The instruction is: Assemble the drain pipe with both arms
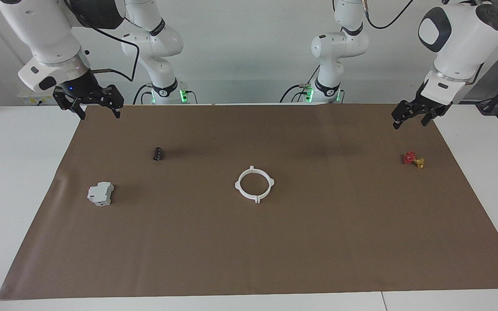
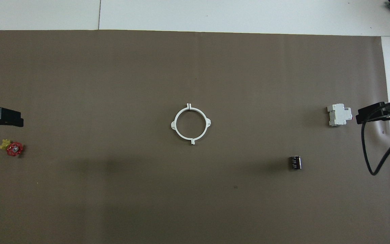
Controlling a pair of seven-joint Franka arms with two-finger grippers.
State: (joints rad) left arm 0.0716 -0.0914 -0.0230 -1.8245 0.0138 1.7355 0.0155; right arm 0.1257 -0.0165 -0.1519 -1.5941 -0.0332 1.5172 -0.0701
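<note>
Brown paper covers the white desk (image 1: pixel 24 181) under a plain pale wall. Up over the paper's corner at the left arm's end hangs the left claw (image 1: pixel 410 117), fingers apart and empty, above the small red and yellow valve (image 1: pixel 413 159). Raised over the corner at the right arm's end, the right claw (image 1: pixel 97 108) is likewise spread and holding nothing, with the small black cylinder (image 1: pixel 158 153) and the grey-white boxy block (image 1: pixel 100 193) lying on the paper below it, the block farther from the robots. Well apart from both, mid-paper, the drain pipe (image 1: pixel 254 184) lies flat with its two half-rings already meeting as one ring with four lugs. Judging by this, the joining looks done; if a check were wanted, each claw would have to come in over its own half.
</note>
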